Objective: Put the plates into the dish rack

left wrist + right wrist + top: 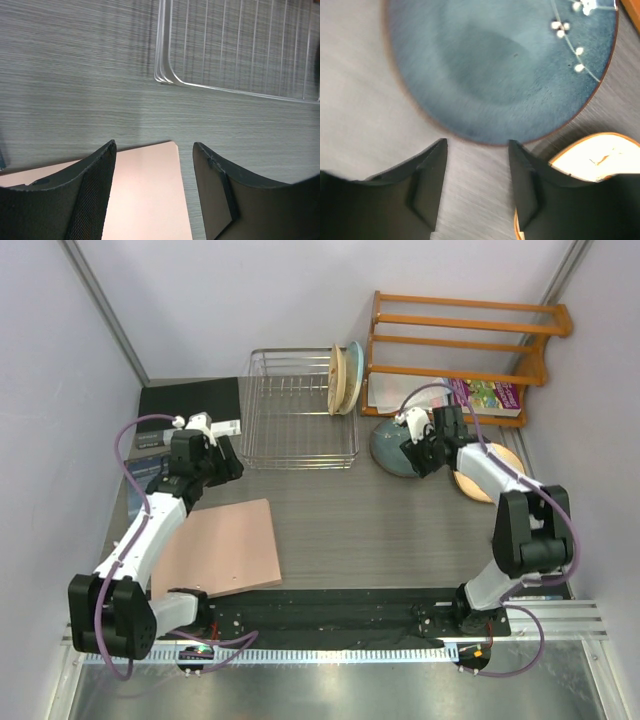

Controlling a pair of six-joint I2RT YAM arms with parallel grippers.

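Observation:
The wire dish rack [297,410] stands at the back centre; its corner shows in the left wrist view [235,50]. Three plates [343,378] stand upright at its right end. A dark teal plate [392,446] lies flat right of the rack and fills the right wrist view [500,65]. An orange-yellow plate [487,472] lies to its right, its rim showing in the right wrist view [590,155]. My right gripper [477,145] is open and empty, just at the teal plate's near rim. My left gripper [154,147] is open and empty, over the table left of the rack.
A pink board [218,546] lies at the front left, its corner under my left gripper [145,190]. An orange wooden shelf [460,350] stands at the back right with a book [488,397] beside it. A black mat [190,400] lies at the back left.

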